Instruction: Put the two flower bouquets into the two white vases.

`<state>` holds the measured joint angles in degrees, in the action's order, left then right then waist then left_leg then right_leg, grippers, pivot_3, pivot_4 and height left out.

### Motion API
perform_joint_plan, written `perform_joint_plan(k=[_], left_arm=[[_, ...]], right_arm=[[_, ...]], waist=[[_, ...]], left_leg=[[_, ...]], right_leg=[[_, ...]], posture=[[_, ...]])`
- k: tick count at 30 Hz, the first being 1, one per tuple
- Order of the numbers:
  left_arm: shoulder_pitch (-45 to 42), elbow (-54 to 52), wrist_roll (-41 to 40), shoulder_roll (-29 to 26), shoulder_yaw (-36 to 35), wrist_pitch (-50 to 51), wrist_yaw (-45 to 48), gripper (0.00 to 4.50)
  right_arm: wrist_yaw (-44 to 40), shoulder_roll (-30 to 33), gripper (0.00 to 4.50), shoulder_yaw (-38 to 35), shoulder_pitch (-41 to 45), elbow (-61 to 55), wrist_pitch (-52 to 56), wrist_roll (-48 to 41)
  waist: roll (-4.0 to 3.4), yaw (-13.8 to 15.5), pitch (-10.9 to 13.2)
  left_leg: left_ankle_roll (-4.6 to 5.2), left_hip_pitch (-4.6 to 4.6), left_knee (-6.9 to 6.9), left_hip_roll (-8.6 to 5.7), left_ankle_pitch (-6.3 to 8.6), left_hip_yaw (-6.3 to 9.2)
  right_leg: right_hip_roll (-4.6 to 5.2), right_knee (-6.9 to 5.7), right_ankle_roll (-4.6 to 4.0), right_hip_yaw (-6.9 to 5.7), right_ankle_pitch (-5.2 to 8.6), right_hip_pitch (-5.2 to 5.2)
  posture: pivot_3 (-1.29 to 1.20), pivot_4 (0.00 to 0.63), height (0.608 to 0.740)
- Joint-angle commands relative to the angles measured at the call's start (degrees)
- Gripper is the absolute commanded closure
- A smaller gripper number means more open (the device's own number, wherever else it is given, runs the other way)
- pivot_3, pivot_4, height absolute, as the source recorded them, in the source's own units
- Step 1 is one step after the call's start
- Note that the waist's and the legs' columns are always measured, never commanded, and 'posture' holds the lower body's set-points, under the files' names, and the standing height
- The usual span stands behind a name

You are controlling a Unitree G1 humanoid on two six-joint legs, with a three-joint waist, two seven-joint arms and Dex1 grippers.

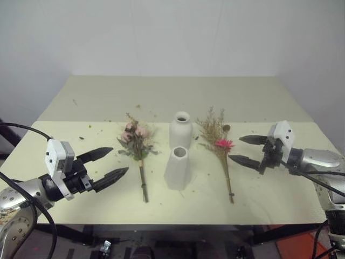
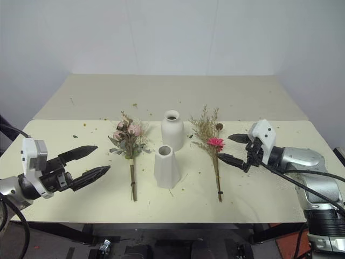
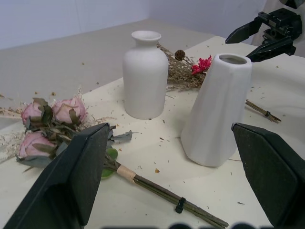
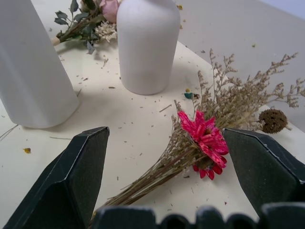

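Head pair: my two eyes look forward and down over the whole desk [image 1: 269, 205], from its near edge to the far edge at the wall; both share the same scene.
Left wrist: sits low and close, looking along my left gripper [image 3: 167, 181] across the desk at the tapered vase [image 3: 217, 109].
Right wrist: low and close, behind my right gripper [image 4: 167, 176], facing the grass bouquet [image 4: 209, 129].
Shared: both wrist views catch the rounded vase [image 4: 147, 43].

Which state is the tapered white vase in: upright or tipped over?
Upright. The tapered vase stands on its wide base on the table, its open mouth facing up.
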<state>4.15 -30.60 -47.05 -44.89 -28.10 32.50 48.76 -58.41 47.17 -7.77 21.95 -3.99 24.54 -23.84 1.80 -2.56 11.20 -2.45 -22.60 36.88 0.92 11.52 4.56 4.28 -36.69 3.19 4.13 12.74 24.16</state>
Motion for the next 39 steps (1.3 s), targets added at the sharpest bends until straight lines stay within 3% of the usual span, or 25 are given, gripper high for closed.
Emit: perform_joint_plan(k=[1, 7, 12, 19, 29, 32, 39], left_arm=[[-1.20, -0.26, -0.08, -0.95, -0.48, -1.46, 0.87, 0.02], [-3.49, 1.48, 0.33, -2.16, 0.27, -1.67, 3.08, 0.02], [-9.61, 6.29, 1.56, -4.82, 1.93, -3.47, 7.30, 0.02], [-19.90, 12.40, 2.46, -4.74, 6.95, -4.71, 10.75, 0.02], [-25.70, 14.48, 3.71, -3.69, 12.21, -5.67, 13.61, 0.02], [-26.93, 15.31, 4.32, -3.65, 13.32, -5.90, 14.86, 0.00], [-28.83, 15.84, 4.90, -3.31, 14.70, -6.08, 16.10, 0.00]], right_arm=[[0.46, 1.51, 0.00, -0.70, 1.10, -2.46, 2.74, -0.88], [1.05, 1.83, 0.00, -0.40, 2.03, -3.67, 7.23, -1.18], [5.71, 4.51, 0.00, 5.35, 11.46, -4.76, 33.83, -3.23], [6.78, 4.79, 0.00, 20.18, 26.67, 0.72, 58.37, -3.10], [9.21, 0.24, 0.00, 32.60, 31.90, 5.71, 63.21, -1.43], [9.71, -1.48, 0.53, 34.92, 33.95, 8.24, 62.21, -0.49], [9.13, -2.36, 2.86, 39.14, 36.05, 11.92, 60.06, 1.44]], waist=[[0.00, -0.03, 0.00], [0.00, -0.02, 0.00], [0.00, -0.13, 0.00], [0.00, -0.08, 0.00], [0.00, -0.16, 0.00], [0.00, -0.36, 0.00], [0.00, -0.30, 0.00]], left_leg=[[0.00, 0.00, 0.00, 0.00, 0.00, 0.00], [0.00, -0.01, 0.00, 0.00, 0.00, 0.00], [0.00, -0.01, 0.01, -0.01, 0.00, 0.00], [0.01, -0.19, -0.02, 0.01, 0.01, 0.02], [0.03, -0.31, 0.00, -0.02, 0.01, 0.04], [0.03, -0.23, 0.01, 0.00, 0.01, 0.04], [0.04, -0.30, 0.00, -0.01, 0.01, 0.05]], right_leg=[[0.00, 0.01, 0.00, 0.00, 0.00, 0.00], [-0.01, 0.00, 0.00, 0.00, 0.00, 0.00], [-0.01, -0.03, -0.01, 0.00, 0.00, 0.04], [-0.02, 0.08, -0.02, -0.04, -0.01, 0.16], [0.00, 0.10, 0.03, -0.05, -0.05, 0.23], [-0.04, 0.01, 0.03, -0.04, -0.05, 0.22], [-0.02, 0.07, 0.03, -0.05, -0.05, 0.24]], posture=[[0.00, 0.150, 0.740], [0.00, 0.150, 0.740], [0.00, 0.150, 0.740], [0.00, 0.150, 0.740], [0.00, 0.150, 0.740], [0.00, 0.150, 0.740], [0.00, 0.150, 0.740]])
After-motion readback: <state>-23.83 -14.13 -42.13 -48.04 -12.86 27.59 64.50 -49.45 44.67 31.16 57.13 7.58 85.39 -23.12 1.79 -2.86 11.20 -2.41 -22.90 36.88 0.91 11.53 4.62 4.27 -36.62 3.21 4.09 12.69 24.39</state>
